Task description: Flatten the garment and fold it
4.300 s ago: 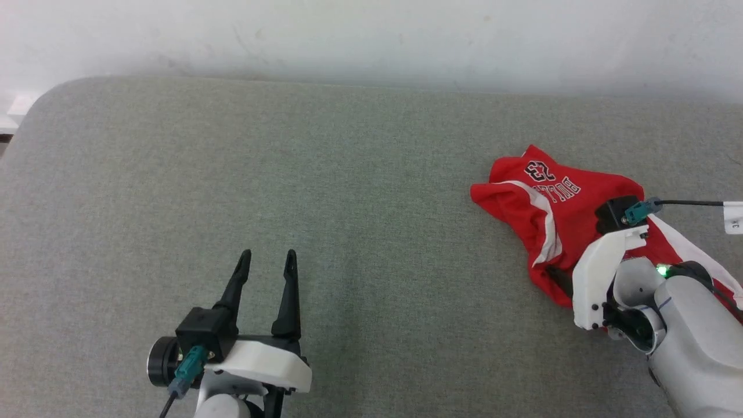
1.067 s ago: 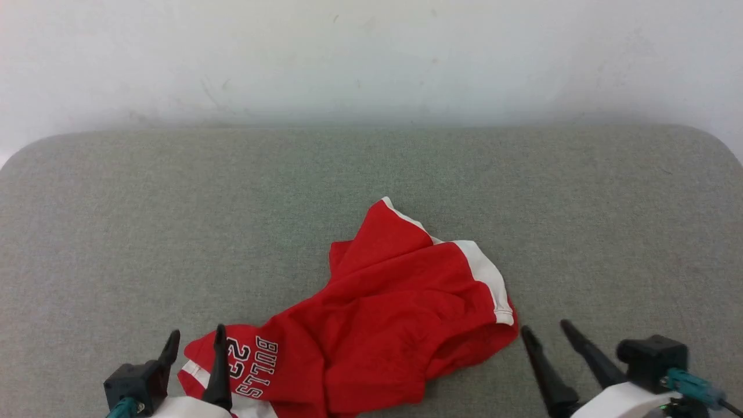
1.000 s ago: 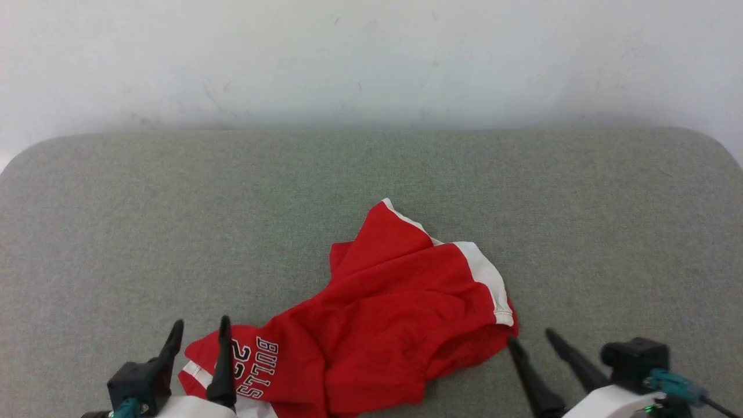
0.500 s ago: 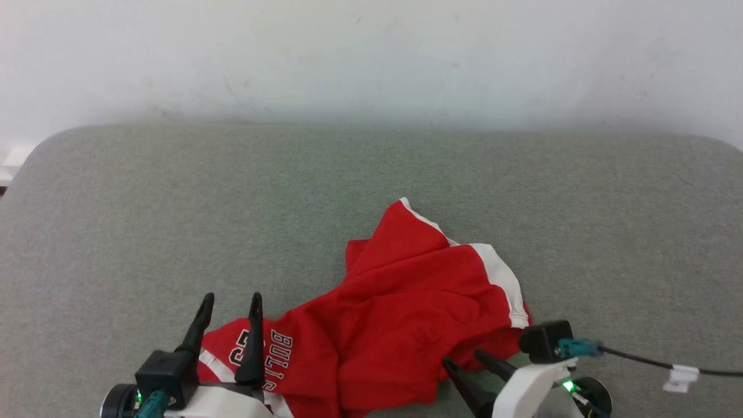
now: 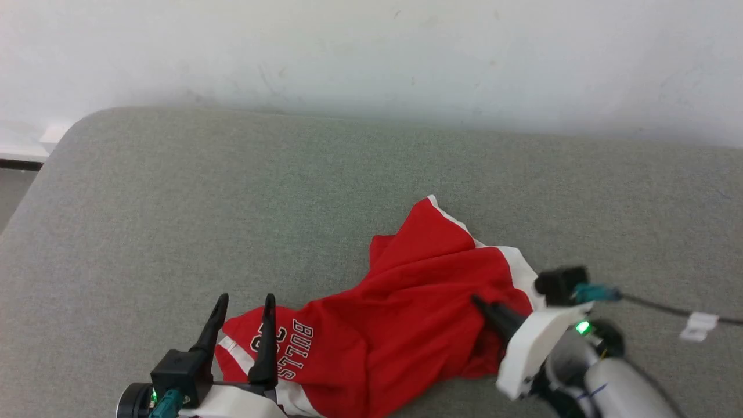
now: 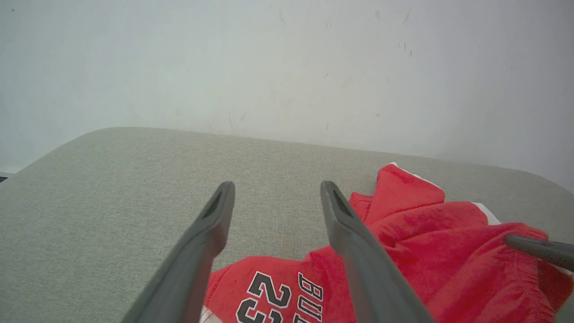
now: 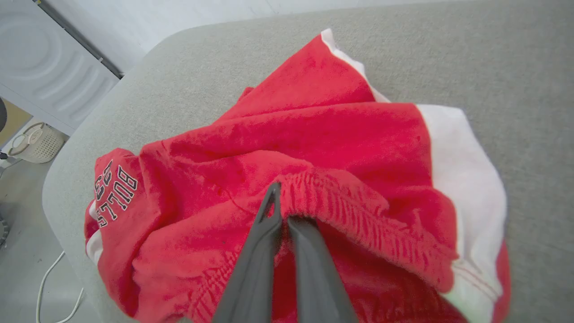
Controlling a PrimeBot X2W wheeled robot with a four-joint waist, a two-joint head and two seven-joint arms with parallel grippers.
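Head view: a grey fabric-covered counter point(image 5: 174, 203) runs up to a white wall point(image 5: 348, 52). The garment point(image 5: 418, 302) lies crumpled on the counter's near middle, red with white bands. The right gripper point(image 5: 484, 306) has its fingers clenched on a gathered red hem at the garment's right side. The left gripper point(image 5: 246, 299) has its fingers spread, holding nothing, at the near left corner by the "23" print point(image 6: 258, 298).
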